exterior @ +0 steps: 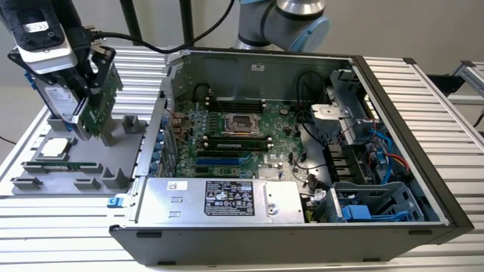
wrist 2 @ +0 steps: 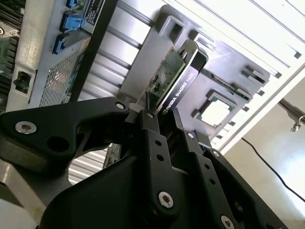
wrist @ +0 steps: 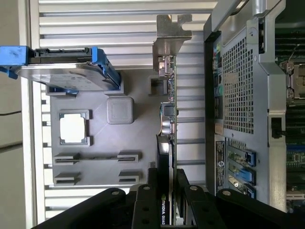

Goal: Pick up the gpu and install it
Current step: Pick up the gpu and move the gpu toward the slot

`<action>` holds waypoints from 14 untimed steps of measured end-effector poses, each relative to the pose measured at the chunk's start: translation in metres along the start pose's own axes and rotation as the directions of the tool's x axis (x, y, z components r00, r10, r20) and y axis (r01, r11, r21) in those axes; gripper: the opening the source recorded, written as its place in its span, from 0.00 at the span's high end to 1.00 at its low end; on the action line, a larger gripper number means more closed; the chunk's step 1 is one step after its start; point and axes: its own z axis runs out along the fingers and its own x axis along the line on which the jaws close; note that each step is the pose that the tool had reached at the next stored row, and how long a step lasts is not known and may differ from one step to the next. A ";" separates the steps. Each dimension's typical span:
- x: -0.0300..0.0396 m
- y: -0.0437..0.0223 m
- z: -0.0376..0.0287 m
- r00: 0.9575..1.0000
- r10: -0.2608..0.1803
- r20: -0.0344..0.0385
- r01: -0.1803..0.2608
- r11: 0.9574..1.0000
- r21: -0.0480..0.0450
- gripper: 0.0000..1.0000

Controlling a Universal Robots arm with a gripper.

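The gpu (exterior: 98,110) is a green card standing on edge over the grey tray (exterior: 56,191) at the exterior view's left. My gripper (exterior: 92,63) is shut on its upper edge. In both wrist views the black fingers (wrist 2: 151,128) clamp the card's black cooler, and the gpu (wrist 2: 175,78) points down at the tray. In the first wrist view the gpu (wrist: 167,119) shows edge-on, with its silver bracket (wrist: 169,34) at the far end and my gripper (wrist: 167,193) closed around it. I cannot tell whether its lower edge touches the tray's posts.
The open computer case (exterior: 393,113) lies to the exterior view's right of the tray, with motherboard (exterior: 234,136) and power supply (exterior: 219,198) inside. On the tray are a hard drive in a blue frame (wrist: 62,71), a processor chip (wrist: 74,128) and a memory stick (exterior: 60,166).
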 end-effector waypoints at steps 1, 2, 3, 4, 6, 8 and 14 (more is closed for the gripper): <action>0.0000 0.0000 -0.0008 1.000 0.000 0.000 0.000 1.000 0.000 1.00; 0.0000 0.0001 -0.0017 1.000 0.000 0.000 0.000 1.000 0.000 1.00; 0.0000 0.0001 -0.0024 1.000 0.000 0.000 0.000 1.000 0.000 1.00; -0.0001 0.0001 -0.0032 1.000 0.000 0.000 0.000 1.000 0.000 1.00; -0.0001 0.0003 -0.0049 1.000 0.000 0.000 0.000 1.000 0.000 1.00; -0.0001 0.0003 -0.0065 1.000 0.000 0.000 0.000 1.000 0.000 1.00; -0.0002 0.0005 -0.0118 1.000 0.000 0.000 0.000 1.000 0.000 1.00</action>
